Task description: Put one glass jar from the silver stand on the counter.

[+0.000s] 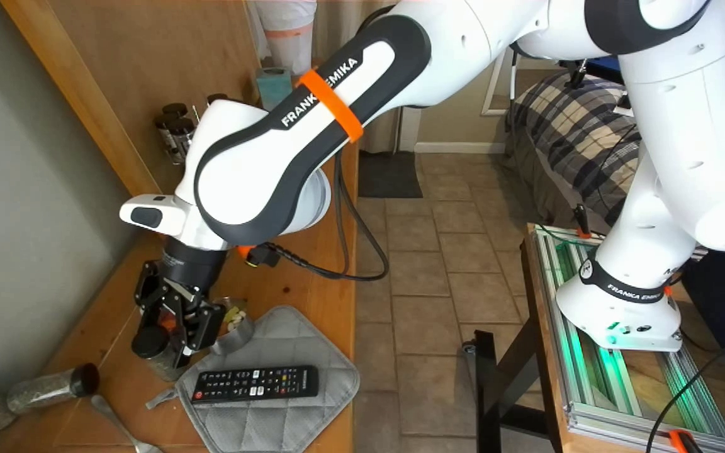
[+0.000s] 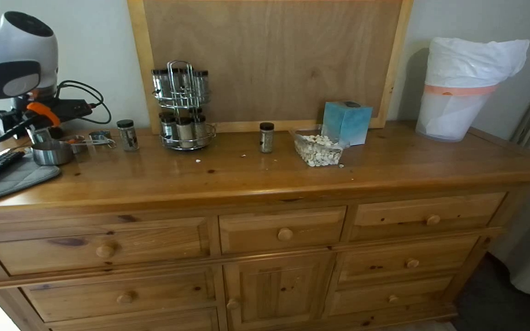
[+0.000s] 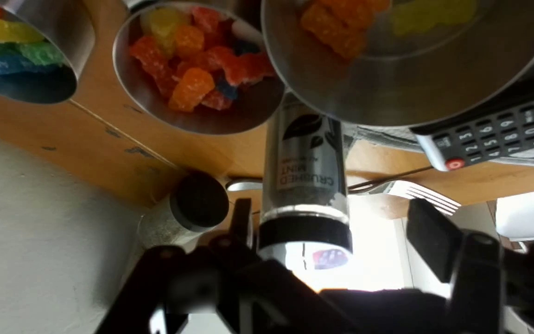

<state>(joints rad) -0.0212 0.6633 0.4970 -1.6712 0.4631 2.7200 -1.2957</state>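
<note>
My gripper [image 1: 166, 345] points down at the counter [image 2: 246, 177]. In the wrist view its fingers [image 3: 334, 227] are open around the dark cap of a clear glass jar [image 3: 306, 162] labelled crushed mint. The jar is close to one finger, with a gap to the other. This jar also shows in an exterior view [image 1: 166, 363], standing on the counter. The silver stand [image 2: 187, 147] holds several glass jars on two tiers; in an exterior view the arm mostly hides it. Single jars stand on the counter on both sides of the stand [image 2: 128, 138], [image 2: 266, 140]. The fingertips are hidden there.
Metal measuring cups [image 2: 53, 153] with candy crowd the jar. Two jars [image 1: 51, 390] are near the wall. A fork [image 1: 114, 418], grey pot holder [image 1: 274, 421] and remote [image 1: 255, 384] lie nearby. A pebble-filled container [image 2: 318, 149], tissue box [image 2: 348, 123] and bin [image 2: 449, 115] stand farther along.
</note>
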